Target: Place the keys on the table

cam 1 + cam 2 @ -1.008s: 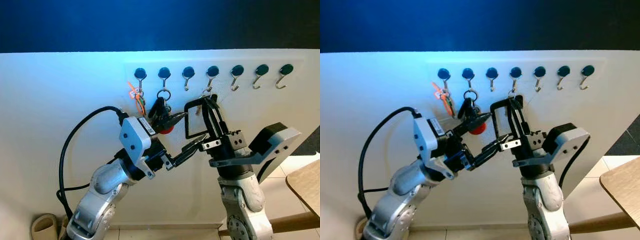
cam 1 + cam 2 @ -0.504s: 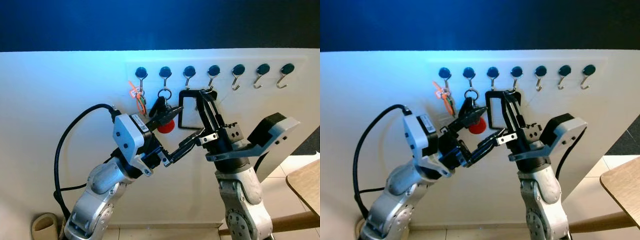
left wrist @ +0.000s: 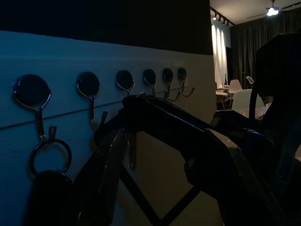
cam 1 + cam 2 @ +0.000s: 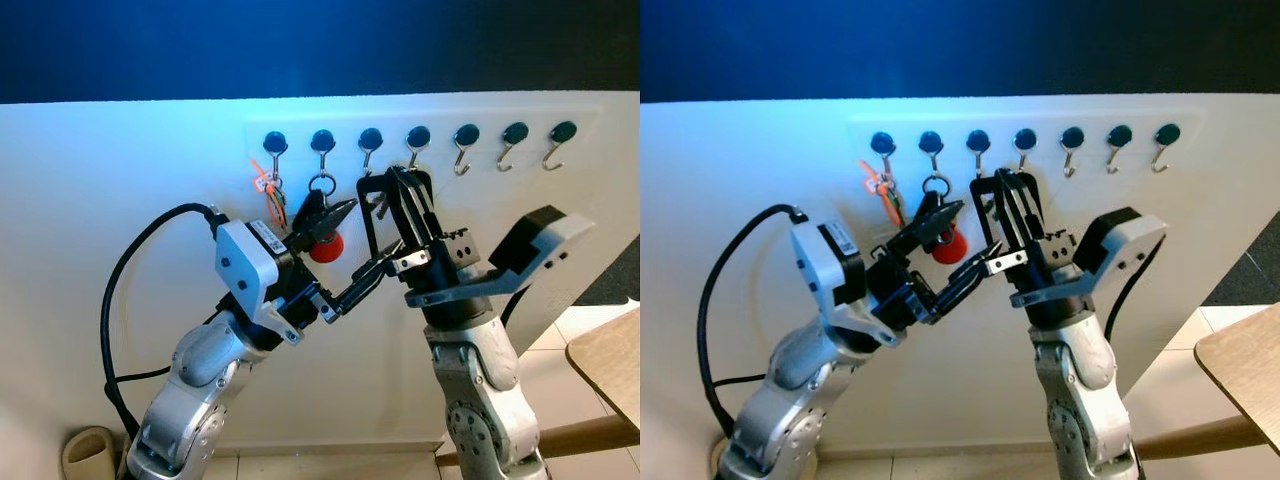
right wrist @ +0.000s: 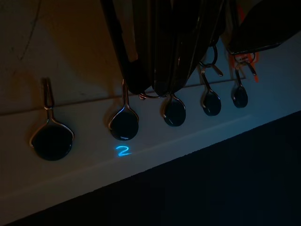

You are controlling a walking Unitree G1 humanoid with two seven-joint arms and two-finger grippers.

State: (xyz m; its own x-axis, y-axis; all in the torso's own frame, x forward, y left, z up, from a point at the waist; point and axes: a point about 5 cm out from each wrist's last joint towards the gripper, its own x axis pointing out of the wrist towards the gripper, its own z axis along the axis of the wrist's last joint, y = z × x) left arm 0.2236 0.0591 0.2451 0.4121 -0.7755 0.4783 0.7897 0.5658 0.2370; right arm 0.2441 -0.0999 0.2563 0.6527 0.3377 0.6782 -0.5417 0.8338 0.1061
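Mid-frame, the left end effector (image 4: 340,250), fingers spread wide, brackets the red-tagged keys (image 4: 322,235) on their hook (image 4: 322,150). The right end effector (image 4: 390,200) reaches the neighbouring hooks; I cannot tell its opening.

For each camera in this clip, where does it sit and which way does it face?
Left eye view: head, facing the hook rail; both arms, left end effector at the red-tagged keys.
Right eye view: head; same scene, offset sideways.
Left wrist view: left wrist, along the dim rail; own dark fingers.
Right wrist view: right wrist, facing the hooks; own fingers.
Shared: the same row of hooks.
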